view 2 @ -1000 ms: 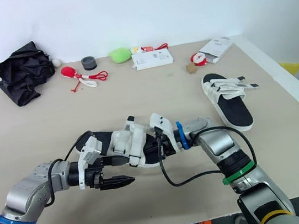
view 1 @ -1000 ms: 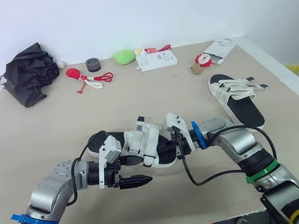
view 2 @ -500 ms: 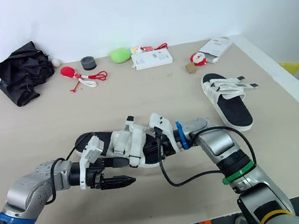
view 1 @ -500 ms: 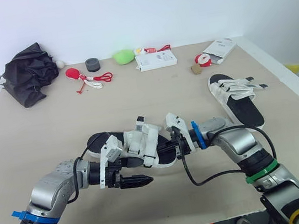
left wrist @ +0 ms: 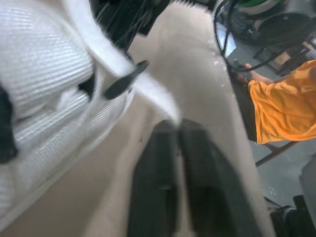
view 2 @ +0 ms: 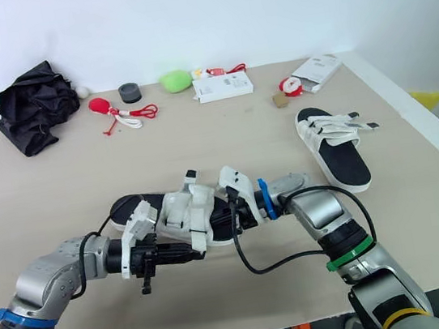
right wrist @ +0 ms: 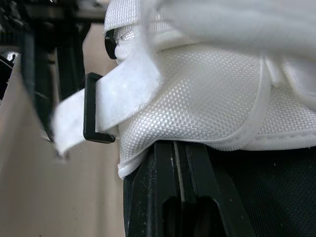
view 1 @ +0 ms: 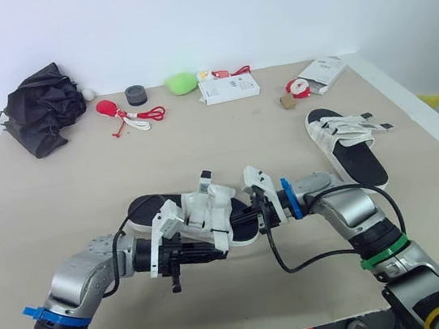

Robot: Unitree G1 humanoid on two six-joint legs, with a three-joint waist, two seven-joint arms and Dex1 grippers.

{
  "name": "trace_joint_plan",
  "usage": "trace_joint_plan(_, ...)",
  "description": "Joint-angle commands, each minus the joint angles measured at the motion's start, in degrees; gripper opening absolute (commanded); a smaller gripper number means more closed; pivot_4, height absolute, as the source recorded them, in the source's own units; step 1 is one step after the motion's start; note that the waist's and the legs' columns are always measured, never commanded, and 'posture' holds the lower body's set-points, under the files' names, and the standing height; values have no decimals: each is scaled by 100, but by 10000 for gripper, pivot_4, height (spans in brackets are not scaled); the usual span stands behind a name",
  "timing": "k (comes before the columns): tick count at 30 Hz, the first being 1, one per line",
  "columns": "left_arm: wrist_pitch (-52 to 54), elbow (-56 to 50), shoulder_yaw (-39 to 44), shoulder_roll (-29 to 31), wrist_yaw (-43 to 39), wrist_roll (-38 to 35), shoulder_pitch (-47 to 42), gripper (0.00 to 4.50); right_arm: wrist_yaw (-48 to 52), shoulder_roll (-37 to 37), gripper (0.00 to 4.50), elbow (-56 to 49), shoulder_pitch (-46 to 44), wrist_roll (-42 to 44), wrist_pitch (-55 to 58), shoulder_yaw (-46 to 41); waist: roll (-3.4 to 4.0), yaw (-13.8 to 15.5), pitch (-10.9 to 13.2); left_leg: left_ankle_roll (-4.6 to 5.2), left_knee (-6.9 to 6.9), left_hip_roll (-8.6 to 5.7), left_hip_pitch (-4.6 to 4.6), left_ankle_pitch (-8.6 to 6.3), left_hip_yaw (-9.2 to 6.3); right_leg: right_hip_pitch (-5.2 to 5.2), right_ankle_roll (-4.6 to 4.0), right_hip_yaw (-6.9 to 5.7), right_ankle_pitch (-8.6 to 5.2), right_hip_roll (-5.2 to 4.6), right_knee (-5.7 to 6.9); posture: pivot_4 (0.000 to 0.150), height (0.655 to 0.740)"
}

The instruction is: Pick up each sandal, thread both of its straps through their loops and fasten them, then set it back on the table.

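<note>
A black-soled sandal (view 1: 178, 205) with white straps rests on the table, front of centre. My right gripper (view 1: 248, 219) is shut on the edge of its white upper. One loose white strap (right wrist: 123, 94) passes through a black loop (right wrist: 91, 106). My left gripper (view 1: 215, 251) sits beside the sandal's near side. Its fingers (left wrist: 153, 168) are closed together on the tip of a white strap (left wrist: 148, 89). The second sandal (view 1: 346, 143) lies flat at the right, its straps hanging loose.
Along the table's back lie a black folded umbrella (view 1: 44, 107), a red toy with cord (view 1: 127, 116), a black tape roll (view 1: 137, 95), a green object (view 1: 182, 83), a white box (view 1: 229, 89) and a packet (view 1: 321, 75). A person in orange (left wrist: 281, 108) stands beyond the front edge.
My left gripper has turned at the wrist and closed its fingers at the strap tip. The right arm and the sandal have stayed put.
</note>
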Motion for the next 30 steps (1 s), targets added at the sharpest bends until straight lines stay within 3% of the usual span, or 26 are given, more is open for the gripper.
trace_joint_plan(1, 72, -22, -131, -11, 40, 51, -85, 1028, -112, -53, 0, 99, 114, -126, 124, 138, 0, 0, 0, 0, 0, 0, 0, 0, 0, 0, 0, 0, 0, 0, 0, 1500, 7400)
trace_joint_plan(5, 462, -81, -110, 129, -75, -151, -146, 1028, -108, -82, 0, 79, 126, -130, 137, 135, 0, 1, 0, 0, 0, -1, 0, 0, 0, 0, 0, 0, 0, -1, 0, 1500, 7400)
trace_joint_plan(8, 1105, -429, -35, 629, -712, -775, -295, 1028, -109, -84, 0, 90, 123, -139, 133, 145, -2, -7, 1, 0, 0, 0, -2, 0, 0, -4, -1, 0, -1, 1, 0, 1500, 7400)
trace_joint_plan(12, 1258, -1066, -325, 1519, -1600, -985, -553, 1028, -92, -69, 0, 136, 84, -151, 98, 165, -2, -8, 2, -1, -4, 0, -5, -1, -2, -9, -8, -1, -5, 4, 1, 1500, 7400)
trace_joint_plan(15, 1574, -1243, -241, 1549, -1635, -1419, -776, 1028, -81, -60, 0, 163, 56, -151, 88, 167, -1, -7, 1, -2, -3, -2, -5, -1, -1, -7, -7, -1, -5, 1, 1, 1500, 7400)
trace_joint_plan(21, 2039, -996, 88, 912, -968, -1948, -1124, 1028, -63, -48, 0, 196, 18, -156, 86, 190, -3, -15, 2, -13, -3, 2, -6, -13, -2, -9, -9, 4, -17, 12, 1, 1500, 7400)
trace_joint_plan(30, 3374, 1903, 1880, -1169, 1728, -2564, -2234, 1028, -64, -74, 0, 219, 9, -151, 81, 195, -8, -5, 5, -9, 20, -1, -4, -10, -9, 5, 15, 0, -5, 8, 8, 1500, 7400)
